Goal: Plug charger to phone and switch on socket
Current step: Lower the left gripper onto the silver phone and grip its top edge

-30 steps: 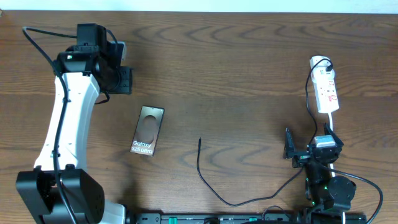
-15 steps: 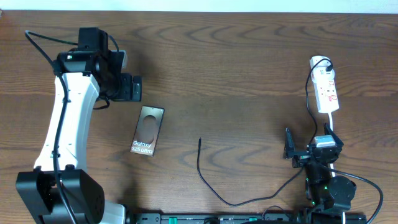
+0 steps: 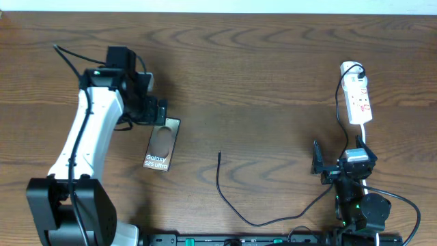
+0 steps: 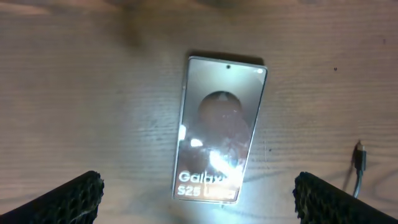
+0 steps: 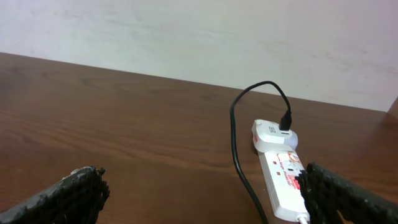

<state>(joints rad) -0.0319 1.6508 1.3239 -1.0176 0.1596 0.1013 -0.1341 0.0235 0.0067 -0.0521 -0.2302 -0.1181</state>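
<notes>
The phone lies flat on the brown wooden desk, left of centre and slightly tilted. It is a dark rectangle with a pale rim and a shiny brownish oval on its face. White "Galaxy S25 Ultra" lettering runs across its near end. In the left wrist view a bright glare washes over the lower part of the oval and the lettering, and a small dot sits at the middle of the far edge. The left tool hangs over the far end of the phone with its jaws spread wide. Its two dark fingers sit at opposite bottom corners of the wrist view, well clear of the handset's sides. The charger is a thin black cable that curves up from the near edge of the desk. Its small plug tip rests on bare wood to the right of the phone, apart from it. The socket, a narrow white strip with red markings, lies on the far right of the desk. A white round plug sits at its far end, with a black lead looping from it. Its switch position cannot be made out. The right tool sits near the front edge, just short of the socket, pointing toward it with its jaws wide and holding nothing.
</notes>
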